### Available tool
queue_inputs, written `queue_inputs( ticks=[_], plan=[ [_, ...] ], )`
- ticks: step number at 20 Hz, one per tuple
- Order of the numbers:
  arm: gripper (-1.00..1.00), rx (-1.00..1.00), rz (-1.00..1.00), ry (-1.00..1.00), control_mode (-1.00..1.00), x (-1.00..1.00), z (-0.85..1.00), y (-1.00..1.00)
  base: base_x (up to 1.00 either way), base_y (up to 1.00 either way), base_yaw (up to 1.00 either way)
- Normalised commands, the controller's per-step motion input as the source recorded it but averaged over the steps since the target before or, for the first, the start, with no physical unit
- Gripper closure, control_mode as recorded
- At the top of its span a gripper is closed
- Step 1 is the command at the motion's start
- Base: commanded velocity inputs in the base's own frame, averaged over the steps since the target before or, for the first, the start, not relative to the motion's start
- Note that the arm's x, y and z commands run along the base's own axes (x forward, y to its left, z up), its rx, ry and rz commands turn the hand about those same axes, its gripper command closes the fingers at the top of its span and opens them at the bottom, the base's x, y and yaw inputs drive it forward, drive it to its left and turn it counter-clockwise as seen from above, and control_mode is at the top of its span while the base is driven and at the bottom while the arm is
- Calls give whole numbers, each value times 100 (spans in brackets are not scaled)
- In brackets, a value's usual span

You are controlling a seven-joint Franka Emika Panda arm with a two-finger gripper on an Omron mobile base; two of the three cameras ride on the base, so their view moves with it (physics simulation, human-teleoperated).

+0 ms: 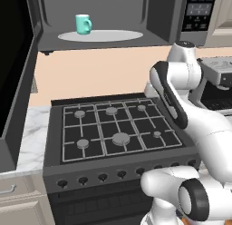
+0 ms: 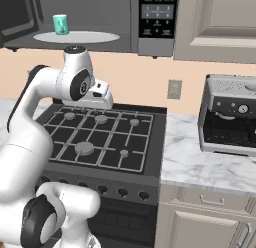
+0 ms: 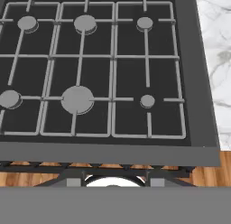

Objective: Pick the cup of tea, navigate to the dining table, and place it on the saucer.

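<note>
The cup of tea (image 1: 83,24) (image 2: 60,24), a small teal mug, stands on the white turntable plate (image 1: 100,36) inside the open microwave, high above the stove. My gripper (image 2: 96,106) hangs by the front edge of the stove, well below and right of the cup, pointing down. In the hand view the gripper (image 3: 113,182) looks straight down on the burners, its tips apart with nothing between them. The dining table and the saucer are out of view.
The microwave door (image 1: 16,83) swings open at the left. A black gas stove (image 1: 118,129) (image 2: 95,137) lies under the arm. A coffee machine (image 2: 230,117) stands on the marble counter (image 2: 195,167) at the right. Upper cabinets (image 2: 220,22) flank the microwave.
</note>
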Motion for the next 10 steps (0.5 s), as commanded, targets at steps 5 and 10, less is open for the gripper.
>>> queue_inputs(
  ticks=[5,10],
  plan=[
    [-100,-1,9,-1,-100,-34,0,19,0,0,0],
    [-100,0,4,-23,-100,-46,27,63,0,0,0]
  ],
)
